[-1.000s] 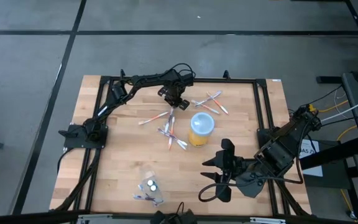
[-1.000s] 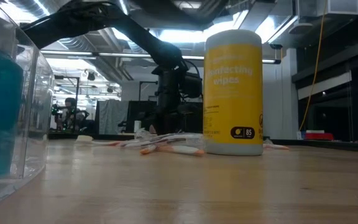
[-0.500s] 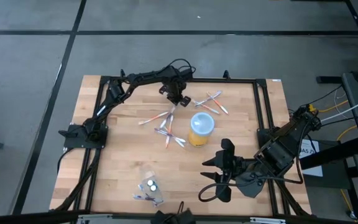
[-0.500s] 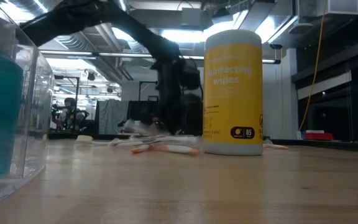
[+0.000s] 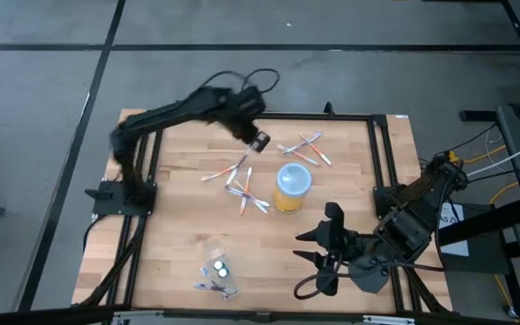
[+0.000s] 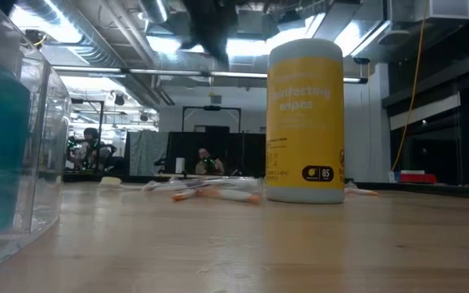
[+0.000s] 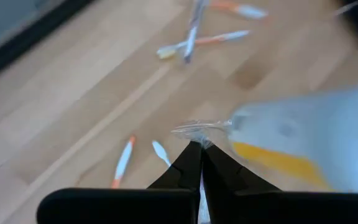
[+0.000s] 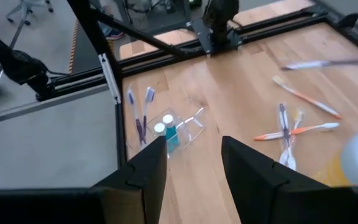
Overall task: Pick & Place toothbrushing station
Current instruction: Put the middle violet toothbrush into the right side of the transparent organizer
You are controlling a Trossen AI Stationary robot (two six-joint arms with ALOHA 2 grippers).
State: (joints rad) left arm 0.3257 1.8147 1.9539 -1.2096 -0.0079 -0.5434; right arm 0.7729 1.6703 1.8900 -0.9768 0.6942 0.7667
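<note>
Left gripper (image 5: 258, 140) raised over far side of table (image 5: 170, 244), fingers pinched shut on wrapped toothbrush (image 5: 245, 159) hanging from tips; clear wrapper edge (image 7: 197, 128) visible at fingertips in left wrist view. Loose toothbrushes (image 5: 246, 194) scattered beside yellow disinfecting-wipes canister (image 5: 292, 186), more (image 5: 303, 149) beyond it. Clear container with teal bottles (image 5: 217, 269) near front edge. Right gripper (image 5: 325, 259) parked high at front right, fingers apart, empty.

place: robotics lab / open workshop hall | evidence: exposed ceiling ducts (image 6: 96, 41) and strip lights (image 6: 39, 18) running overhead | a seated person (image 6: 90, 145) working in the background | black-framed wooden desk (image 5: 179, 244) standing on grey floor (image 5: 43, 81)
</note>
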